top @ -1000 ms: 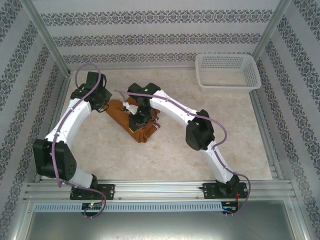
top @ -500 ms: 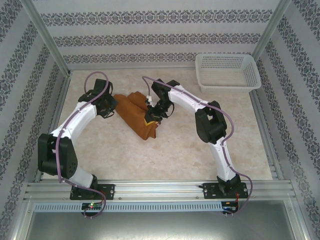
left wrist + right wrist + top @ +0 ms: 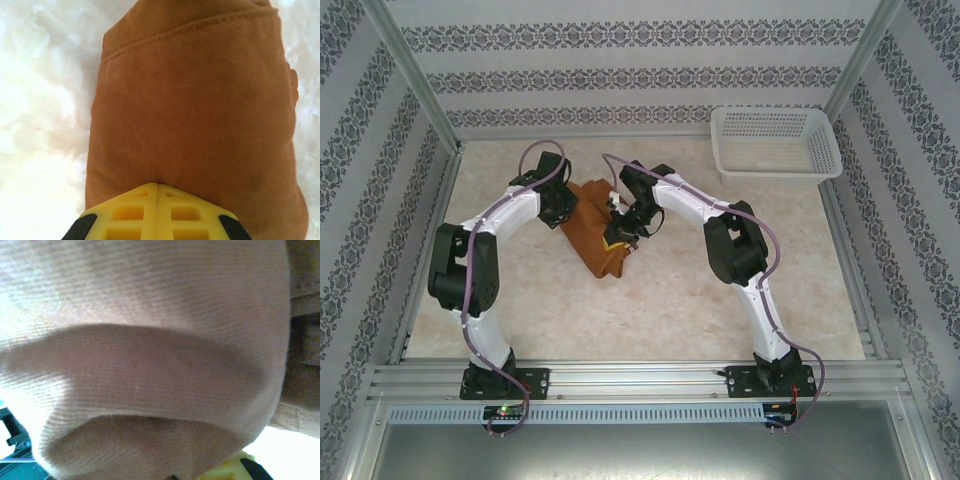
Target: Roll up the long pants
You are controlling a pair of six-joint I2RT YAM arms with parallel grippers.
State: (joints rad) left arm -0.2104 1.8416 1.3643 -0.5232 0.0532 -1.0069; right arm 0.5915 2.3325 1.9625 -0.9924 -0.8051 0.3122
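Grippers first: left gripper (image 3: 157, 186) is fully closed, tips against the long pants (image 3: 598, 250), one bunched rust-brown pair on the desk (image 3: 670, 300); right gripper (image 3: 623, 222) sits on the same cloth, fingers buried, can't tell how open. One white basket (image 3: 775, 172), far right corner, well apart.

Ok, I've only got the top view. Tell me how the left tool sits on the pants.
Observer: The left tool is shut, its yellow fingers pressed together, with the long pants right at their tips.
Operator: Now give me the right side.
Observer: In the right wrist view, a thick fold of the pants bulges close against the lens. I can't tell whether the right tool grips it.
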